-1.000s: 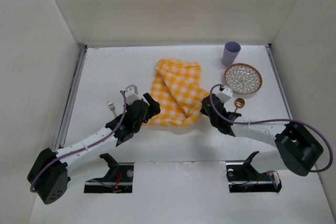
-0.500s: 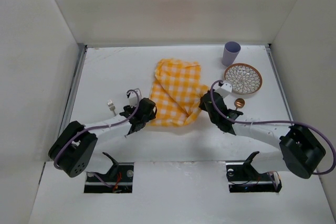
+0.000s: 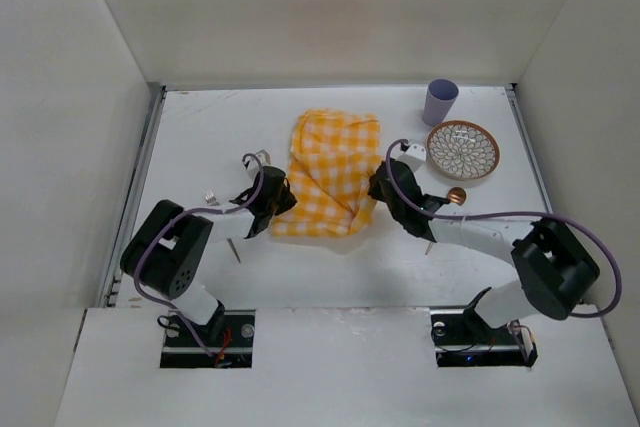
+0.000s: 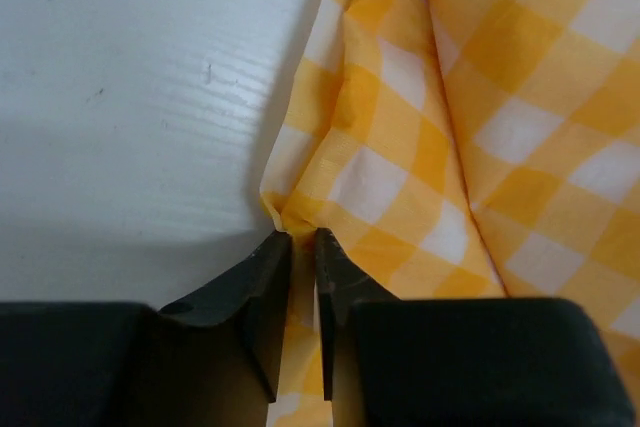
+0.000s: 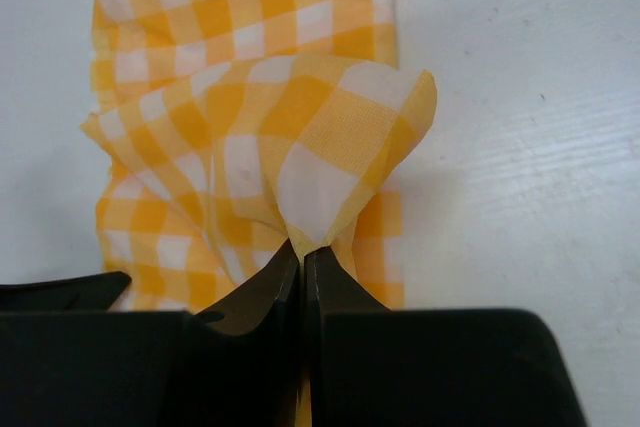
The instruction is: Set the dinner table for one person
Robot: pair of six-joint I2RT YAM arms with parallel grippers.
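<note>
Since a second ago the left gripper [image 4: 303, 239] has been closing onto the edge of the checked cloth [image 3: 335, 172]; the right gripper [image 5: 303, 250] pinches its opposite fold. Cloth lies midway on the white dinner table [image 3: 200, 142], boxed by plain white walls [image 3: 330, 17].

A yellow-and-white checked cloth [image 3: 335, 172] lies rumpled and partly folded in the middle. 1 corner on its right side is puckered up into a peak, and its near left edge is creased. To its right sits a round plate [image 3: 462, 150] with a white petal pattern and a brown rim. 1 lilac cup [image 3: 439, 101] stands upright just behind the plate. A copper-bowled spoon [image 3: 456, 195] lies near the plate's front edge. A fork [image 3: 211, 197] lies left of the cloth, partly hidden. 3 plain white walls [image 3: 330, 17] enclose everything.
</note>
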